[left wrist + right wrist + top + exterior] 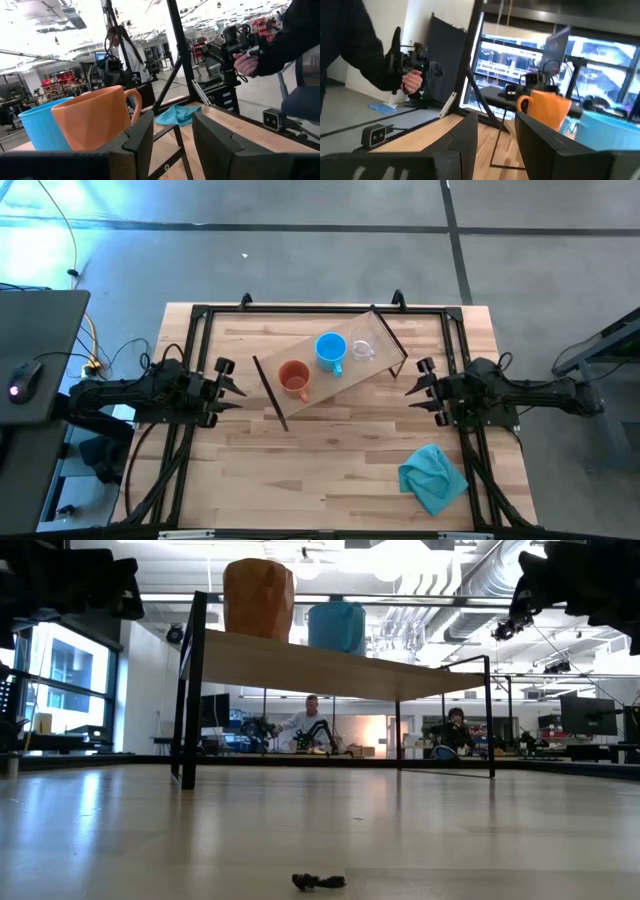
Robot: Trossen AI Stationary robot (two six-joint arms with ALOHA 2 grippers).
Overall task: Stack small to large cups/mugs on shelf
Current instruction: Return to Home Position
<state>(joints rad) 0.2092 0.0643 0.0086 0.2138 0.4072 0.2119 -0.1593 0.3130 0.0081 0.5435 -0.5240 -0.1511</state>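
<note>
The shelf [322, 387] lies slanted across the middle of the table on its black end frames. Three vessels stand upright on its board in a row: the orange-brown mug [293, 378], the blue mug [331, 350] and the clear cup [362, 348]. The low view shows the shelf board [330, 665] carrying the orange mug [258, 598] and the blue mug [336, 625]; the clear cup does not show there. My left gripper [230, 385] hovers open off the shelf's left end. My right gripper [418, 385] hovers open off its right end.
A crumpled teal cloth [432, 477] lies near the table's near right corner. A small dark scrap [318, 882] sits on the tabletop by the near edge. A black frame [200, 315] borders the table. A person's hand [245, 62] holds a device beyond the table.
</note>
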